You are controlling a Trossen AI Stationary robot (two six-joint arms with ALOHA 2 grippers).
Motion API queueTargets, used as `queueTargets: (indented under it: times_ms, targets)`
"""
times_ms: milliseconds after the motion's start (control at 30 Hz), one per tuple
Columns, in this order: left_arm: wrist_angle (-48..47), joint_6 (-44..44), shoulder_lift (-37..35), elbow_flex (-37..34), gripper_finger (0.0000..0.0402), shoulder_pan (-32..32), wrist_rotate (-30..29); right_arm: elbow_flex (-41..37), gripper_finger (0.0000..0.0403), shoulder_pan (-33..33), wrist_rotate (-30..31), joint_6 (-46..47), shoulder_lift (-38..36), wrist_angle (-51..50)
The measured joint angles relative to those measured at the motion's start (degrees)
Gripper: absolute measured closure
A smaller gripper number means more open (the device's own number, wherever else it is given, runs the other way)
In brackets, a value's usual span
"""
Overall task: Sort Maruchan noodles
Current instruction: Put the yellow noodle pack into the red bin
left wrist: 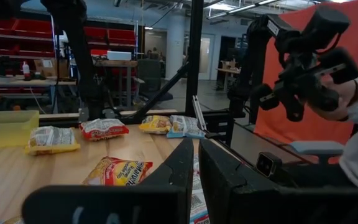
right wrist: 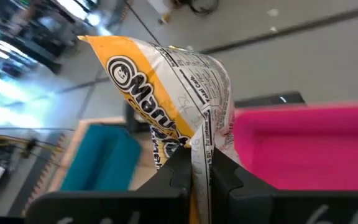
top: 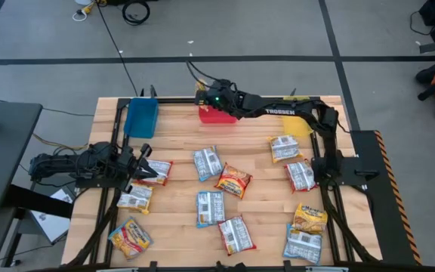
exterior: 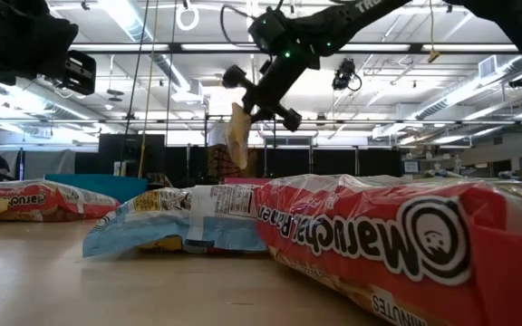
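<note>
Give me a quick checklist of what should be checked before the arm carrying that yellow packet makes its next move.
1. Grip: right gripper pinches the yellow crinkly plastic noodle packet by its edge: ok.
2. Bin match: it hangs by the red plastic bin, not the yellow plastic bin: not ok.
3. Packet clear of the wooden table: ok.
4. Left gripper far off, above a red-and-white packet: ok.
5. Red bin's contents: none in sight.

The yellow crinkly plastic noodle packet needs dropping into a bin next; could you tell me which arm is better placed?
The right: its gripper already pinches the yellow crinkly plastic noodle packet up by the red bin. The left gripper is far off.
</note>
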Motion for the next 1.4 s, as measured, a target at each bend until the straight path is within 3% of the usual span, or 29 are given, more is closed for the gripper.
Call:
queueTargets:
  times_ms: [433,833,1267,1400]
  targets:
    - [0.7,0.0,0.0,0.0,0.0370,0.0,0.1,0.1,0.0383,-2.4,-5.5,10.8,6.2,1.6]
    - [0.8,0.0,0.0,0.0,0.0370,0.0,0.0,0.1,0.0384,-2.2,-8.1,12.8,5.9,-2.0]
    - [0.8,0.0,0.0,0.0,0.0370,0.0,0.0,0.1,0.0386,-2.7,-6.0,14.3,6.0,-9.3]
    - [0.8,0.0,0.0,0.0,0.0370,0.0,0.0,0.1,0.0386,-3.0,-8.6,14.6,6.2,-9.6]
